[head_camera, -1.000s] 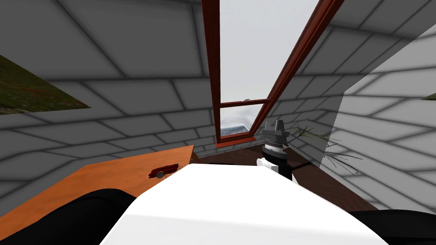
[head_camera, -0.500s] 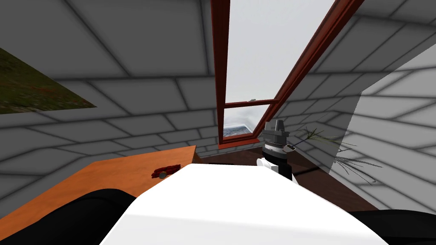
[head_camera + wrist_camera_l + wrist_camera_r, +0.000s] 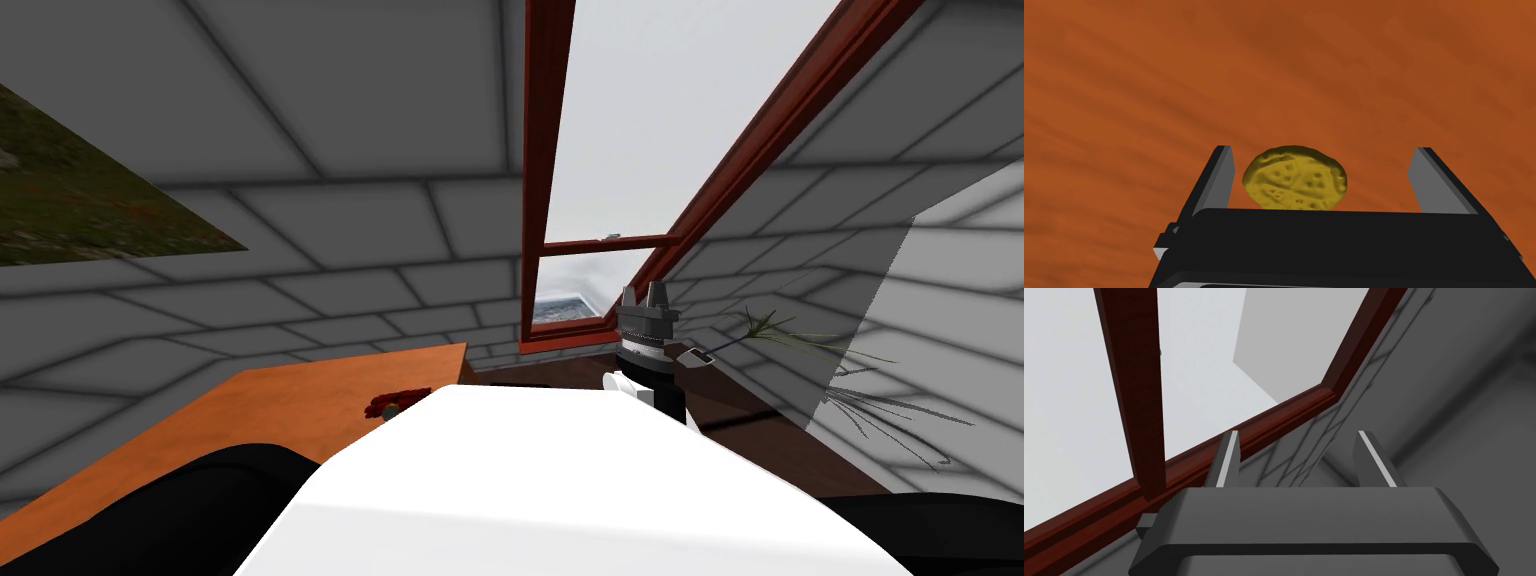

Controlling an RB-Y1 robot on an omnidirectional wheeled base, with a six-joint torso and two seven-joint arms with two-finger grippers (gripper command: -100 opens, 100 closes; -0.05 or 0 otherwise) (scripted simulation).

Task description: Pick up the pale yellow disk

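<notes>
A dull yellow disk [image 3: 1295, 178] with a pitted face lies flat on an orange-brown wooden surface [image 3: 1284, 70]. My left gripper [image 3: 1323, 148] hangs over it, open, with the disk between the two fingers. The disk sits close to one finger [image 3: 1219, 175] without touching it, and far from the other. The gripper's dark body hides the disk's near edge. My right gripper [image 3: 645, 292] is raised in front of the window in the head view, and its fingers [image 3: 1229, 458] stand open with nothing between them.
An orange table [image 3: 250, 410] stretches along the left in the head view, with a small red object [image 3: 393, 402] near its far corner. A thin-leaved plant [image 3: 850, 370] stands at the right by the wall. A small pale device [image 3: 697, 355] lies on the dark floor beyond the right arm.
The head view has swung to the left, so the window, plant and table corner sit further right in the picture. The right arm holds the same place in it.
</notes>
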